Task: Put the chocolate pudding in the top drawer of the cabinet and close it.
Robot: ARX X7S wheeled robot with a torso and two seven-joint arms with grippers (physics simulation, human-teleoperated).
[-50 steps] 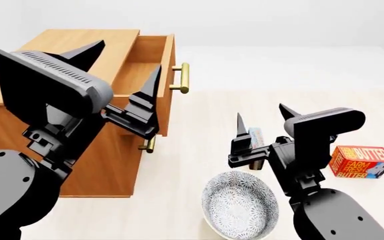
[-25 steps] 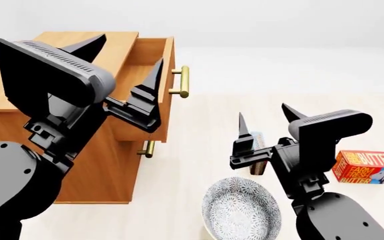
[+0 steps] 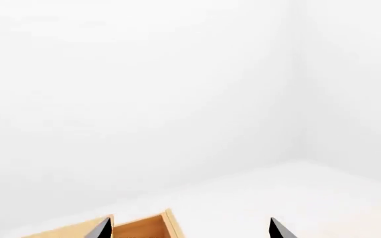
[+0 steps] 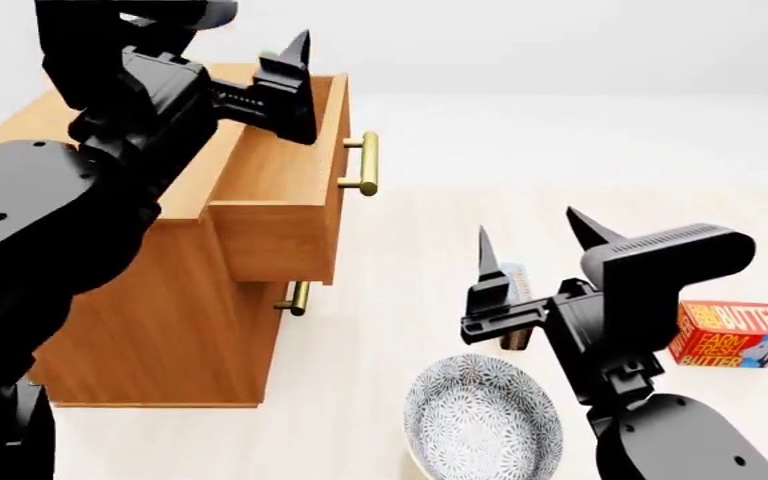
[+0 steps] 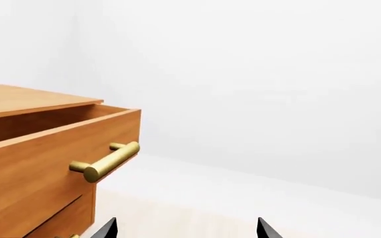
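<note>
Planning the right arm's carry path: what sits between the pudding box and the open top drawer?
In the head view, only the right gripper and bare floor separate the chocolate pudding from the top drawer; the bowl sits nearer, off that line.

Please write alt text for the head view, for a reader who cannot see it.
A wooden cabinet stands at left with its top drawer pulled open, and the left tool is raised above it. At right, the open right tool hovers beyond a patterned bowl, with a butter box beside it.
</note>
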